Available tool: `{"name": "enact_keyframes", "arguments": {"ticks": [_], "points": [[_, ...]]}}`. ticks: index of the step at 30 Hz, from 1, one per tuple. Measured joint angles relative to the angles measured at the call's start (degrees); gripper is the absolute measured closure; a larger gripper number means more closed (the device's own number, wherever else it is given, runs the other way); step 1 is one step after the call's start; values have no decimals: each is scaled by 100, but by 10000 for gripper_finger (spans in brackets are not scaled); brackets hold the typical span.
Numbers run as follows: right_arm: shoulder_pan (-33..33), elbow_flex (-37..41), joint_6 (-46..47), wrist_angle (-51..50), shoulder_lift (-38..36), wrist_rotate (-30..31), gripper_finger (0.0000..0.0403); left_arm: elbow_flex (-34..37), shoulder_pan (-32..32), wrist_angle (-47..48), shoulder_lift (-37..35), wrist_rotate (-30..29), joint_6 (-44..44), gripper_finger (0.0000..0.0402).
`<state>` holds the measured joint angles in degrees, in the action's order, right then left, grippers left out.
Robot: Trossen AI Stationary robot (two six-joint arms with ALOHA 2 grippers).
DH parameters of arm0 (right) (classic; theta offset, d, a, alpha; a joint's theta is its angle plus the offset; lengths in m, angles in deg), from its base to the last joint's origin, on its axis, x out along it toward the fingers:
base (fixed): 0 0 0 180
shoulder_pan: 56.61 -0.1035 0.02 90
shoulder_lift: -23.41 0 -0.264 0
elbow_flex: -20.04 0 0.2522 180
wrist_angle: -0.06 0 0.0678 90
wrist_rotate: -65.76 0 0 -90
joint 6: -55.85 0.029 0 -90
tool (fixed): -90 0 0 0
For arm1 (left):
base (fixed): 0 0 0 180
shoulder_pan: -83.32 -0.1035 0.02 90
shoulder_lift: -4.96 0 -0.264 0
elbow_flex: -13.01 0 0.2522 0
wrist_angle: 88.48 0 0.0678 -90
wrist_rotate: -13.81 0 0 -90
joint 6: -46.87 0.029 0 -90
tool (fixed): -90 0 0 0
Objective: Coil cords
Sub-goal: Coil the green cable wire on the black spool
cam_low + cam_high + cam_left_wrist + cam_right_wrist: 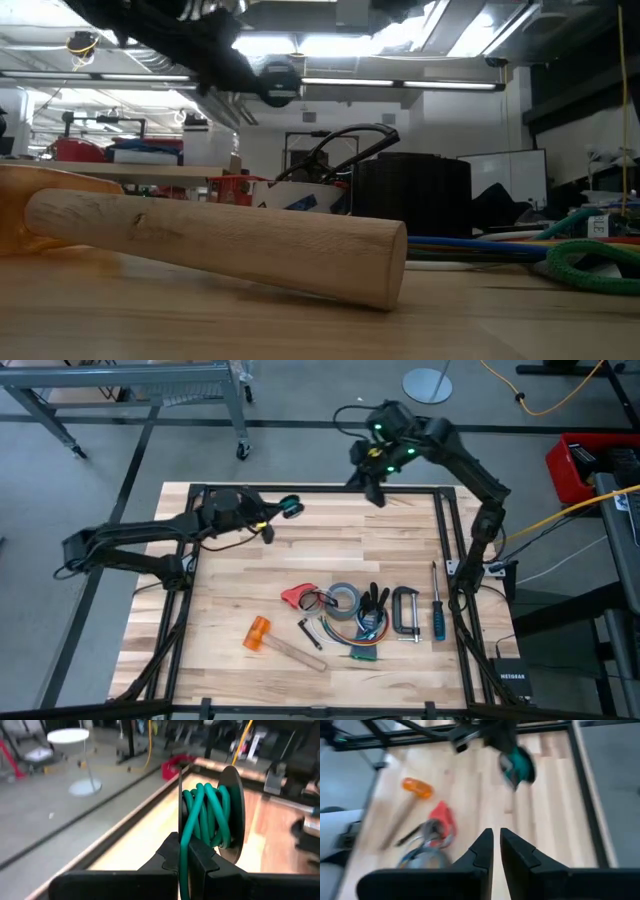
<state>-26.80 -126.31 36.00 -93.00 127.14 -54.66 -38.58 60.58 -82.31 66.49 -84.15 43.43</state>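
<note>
From above, we see the left end effector [268, 520] raised over the far left part of the worktop [250, 590], its fingers closed on the cord [291, 508], a green coil on a small dark spool. The right end effector [374, 488] hangs over the worktop's far edge, well apart from the spool. Near the front lie a hammer [275, 640], a roll of tape [345, 598], a clamp [405, 612] and a screwdriver [437, 605], all untouched.

At worktop height, we get the hammer handle [220, 240] filling the foreground; one arm crosses overhead, and the cord is hard to tell here.

From the left wrist, we look past closed fingers [167, 860] pinching a green strand that runs up into several turns wound between two dark discs of the cord's spool [210, 815].

From the right wrist, the fingers [482, 852] stand almost together with nothing between them; the spool [519, 765] shows blurred beyond, under the other arm.

We judge the coiling well advanced: many turns are on the spool, with the last strand left to wind in or tuck and the spool to set down.
</note>
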Motion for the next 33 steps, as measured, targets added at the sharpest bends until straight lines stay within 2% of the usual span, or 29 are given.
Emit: {"name": "enact_keyframes", "arguments": {"ticks": [6,9,12,15,19,24,28,33], "points": [[107,334,-254,-283,-587,-605,365,50,-135,1694,-912,18,-350,402],[104,883,-304,-166,-995,-673,365,320,-134,2103,-1222,213,-833,401],[98,1753,-294,265,-1477,-740,365,750,-131,2107,-1454,720,-1530,401],[98,2912,-134,1076,-2084,-928,365,1179,-121,2094,-1558,1158,-2342,401],[98,4602,345,2394,-2965,-968,365,1603,-25,1979,-1579,1386,-3347,401],[98,6507,1107,4214,-3999,-966,365,2185,255,1151,-1573,1730,-4595,401],[98,7652,1634,5611,-4591,-825,365,2621,499,554,-1564,1730,-5714,401],[98,8612,1792,6529,-4925,-562,365,2915,811,491,-1562,1414,-6810,401]]}}
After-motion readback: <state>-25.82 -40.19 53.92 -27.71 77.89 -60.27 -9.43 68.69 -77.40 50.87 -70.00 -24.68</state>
